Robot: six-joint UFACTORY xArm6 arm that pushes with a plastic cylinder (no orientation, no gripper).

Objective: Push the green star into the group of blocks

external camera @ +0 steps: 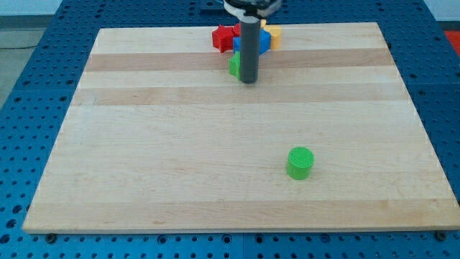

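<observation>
A green block (234, 65), mostly hidden behind my rod, sits near the view's top centre; its shape cannot be made out. My tip (248, 80) rests on the board right beside it, at its right and lower side, touching or nearly so. Just above is a group of blocks: a red star-like block (223, 37), a blue block (264, 43) partly hidden by the rod, and a yellow block (274, 34). The green block lies just below this group, close to the blue one.
A green cylinder (300, 162) stands alone at the view's lower right. The wooden board (144, 144) lies on a blue perforated table (29, 86); its top edge runs just above the group.
</observation>
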